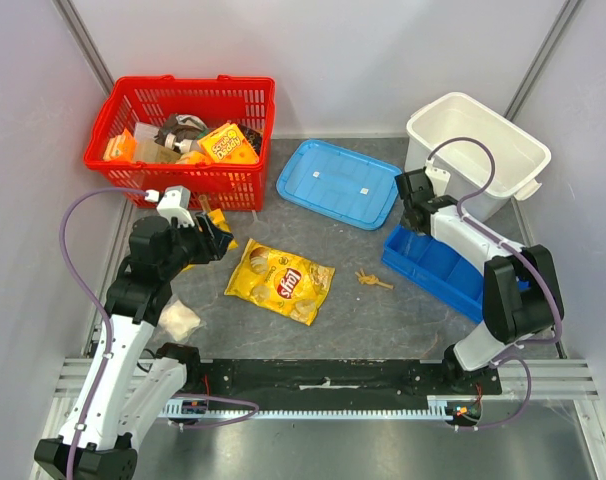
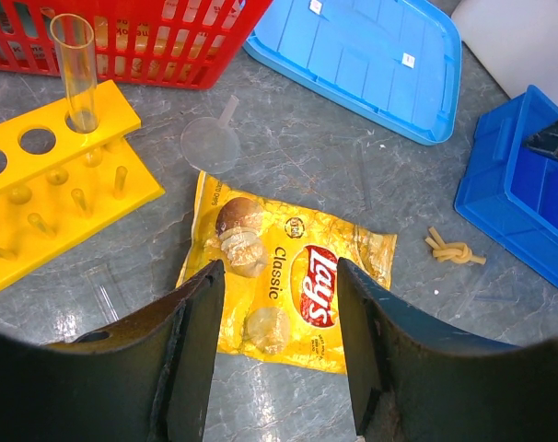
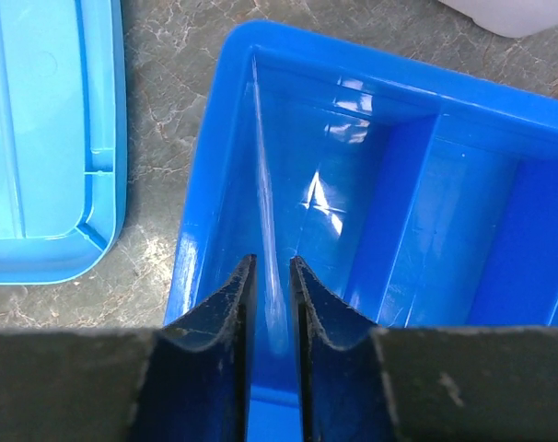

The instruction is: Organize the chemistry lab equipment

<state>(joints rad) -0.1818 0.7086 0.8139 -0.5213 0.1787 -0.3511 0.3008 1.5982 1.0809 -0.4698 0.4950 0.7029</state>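
Over on the right side of the table, the right gripper (image 3: 270, 269) sits low over the blue divided tray (image 3: 399, 212). Its fingers are slightly open around what looks like a clear tube (image 3: 265, 184), which points forward into the tray's end compartment, close along the outer wall. It's see-through, so hard to be 100% sure. The flat blue lid (image 3: 49, 138) lies on the table just beside the tray, and the white bin (image 1: 473, 150) is right behind it

The left gripper (image 2: 279, 276) is about half open with nothing in it, hanging above a yellow bag of Lay's chips (image 2: 297, 249) in the middle of the table. Next to it is the yellow rack (image 2: 58, 184), with one upright test tube (image 2: 74, 74) standing in a hole at its far end. A clear funnel (image 2: 212, 143) lies on the table between the rack and the bag. There's also a faint loose tube (image 2: 104, 293) lying flat near the rack's near edge. A little tan knotted thing (image 2: 454, 249) sits between the bag and the tray, and the red basket (image 1: 183, 185) full of odds and ends is in the far left corner
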